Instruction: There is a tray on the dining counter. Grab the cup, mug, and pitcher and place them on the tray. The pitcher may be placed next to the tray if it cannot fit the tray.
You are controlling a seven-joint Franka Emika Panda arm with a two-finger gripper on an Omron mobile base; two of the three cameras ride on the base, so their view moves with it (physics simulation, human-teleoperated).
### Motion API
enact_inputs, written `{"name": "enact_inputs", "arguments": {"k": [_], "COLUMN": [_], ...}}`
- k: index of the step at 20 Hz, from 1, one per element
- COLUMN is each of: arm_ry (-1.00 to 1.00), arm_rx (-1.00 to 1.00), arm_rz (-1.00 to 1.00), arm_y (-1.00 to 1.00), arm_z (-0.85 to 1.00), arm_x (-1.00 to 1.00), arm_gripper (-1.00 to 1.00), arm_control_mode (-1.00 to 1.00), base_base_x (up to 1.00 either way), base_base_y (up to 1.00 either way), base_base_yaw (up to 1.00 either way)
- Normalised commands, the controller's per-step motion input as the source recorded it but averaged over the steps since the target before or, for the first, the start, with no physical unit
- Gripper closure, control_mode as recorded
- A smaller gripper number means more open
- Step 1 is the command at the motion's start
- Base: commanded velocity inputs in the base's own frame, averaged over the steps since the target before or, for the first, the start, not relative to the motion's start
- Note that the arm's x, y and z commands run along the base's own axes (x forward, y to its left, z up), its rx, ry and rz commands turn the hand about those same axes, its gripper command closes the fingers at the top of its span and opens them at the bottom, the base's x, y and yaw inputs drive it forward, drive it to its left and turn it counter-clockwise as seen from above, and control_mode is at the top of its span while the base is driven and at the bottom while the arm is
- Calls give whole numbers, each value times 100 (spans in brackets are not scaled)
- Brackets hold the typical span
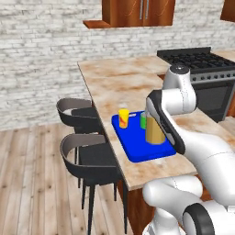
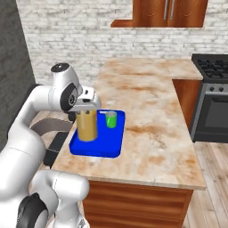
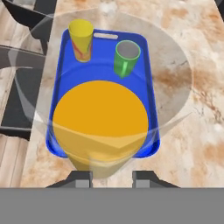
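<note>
Gripper (image 3: 112, 176) pinching pitcher (image 3: 100, 120) over blue tray (image 3: 148, 78), cup (image 3: 81, 40), mug (image 3: 126, 57), no legible writing

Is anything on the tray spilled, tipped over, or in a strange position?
Nothing stands out. The cup and mug stand upright at the far end of the tray, with no spill visible. The pitcher is upright over the tray's near end, with the gripper shut on it.
</note>
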Motion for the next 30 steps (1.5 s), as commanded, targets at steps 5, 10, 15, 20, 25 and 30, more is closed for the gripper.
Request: {"name": "enact_inputs", "arguments": {"k": [5, 10, 15, 20, 25, 30], "arm_ry": [0, 0, 0, 0, 0, 0], "arm_rx": [0, 0, 0, 0, 0, 0], "arm_rz": [0, 0, 0, 0, 0, 0], "arm_y": [0, 0, 0, 0, 0, 0], "arm_z": [-14, -9, -15, -17, -12, -15], "arm_x": [19, 16, 8, 6, 5, 9], "arm_gripper": [100, 100, 100, 100, 100, 100], "arm_control_mode": [-100, -100, -100, -100, -100, -100], "base_base_x": [0, 0, 0, 0, 0, 0], "base_base_y": [0, 0, 0, 0, 0, 0], "base_base_yaw": [0, 0, 0, 0, 0, 0]}}
